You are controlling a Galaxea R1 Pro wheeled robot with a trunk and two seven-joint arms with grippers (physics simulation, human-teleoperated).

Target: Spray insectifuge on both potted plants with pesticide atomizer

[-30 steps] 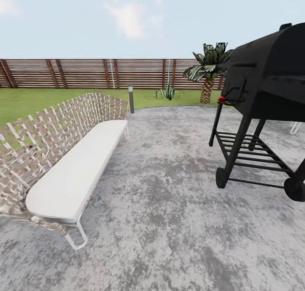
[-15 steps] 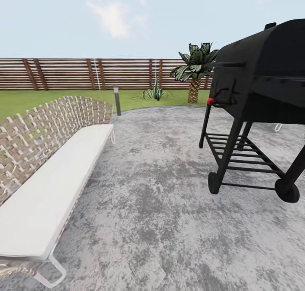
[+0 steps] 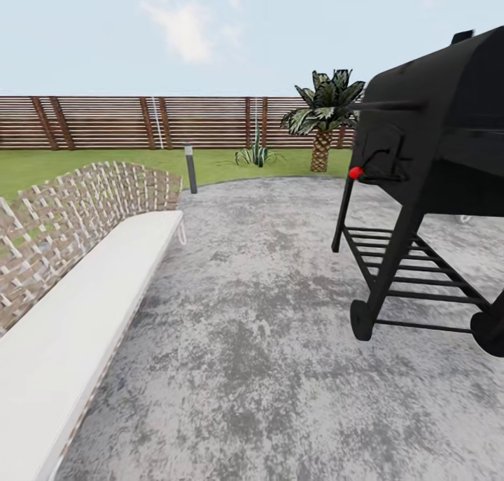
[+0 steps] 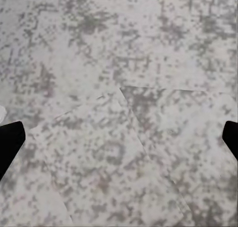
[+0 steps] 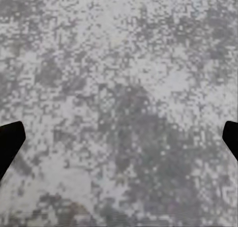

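Note:
I am on the round grey patio (image 3: 266,341) of the garden, and I cannot make out the pesticide atomizer. Far off on the lawn by the brown slatted fence (image 3: 126,122) stands a small rosette of pointed green leaves (image 3: 255,155), perhaps one of the potted plants; its pot cannot be made out. In the left wrist view my left gripper (image 4: 119,138) is open over bare paving, its dark fingertips (image 4: 10,143) at the frame's edges. My right gripper (image 5: 119,140) is open too, with nothing between its fingertips (image 5: 9,140).
A woven bench with a white cushion (image 3: 77,320) runs along the left. A black wheeled grill (image 3: 434,159) with a small red knob (image 3: 355,173) stands at the right. A grey lamp post (image 3: 190,168) and a palm (image 3: 323,117) stand beyond the patio's edge.
The whole head view has shifted as the camera moved: it swung right, then edged forward. The bench now runs off the lower left and the grill looms larger. Nothing in the scene itself moved.

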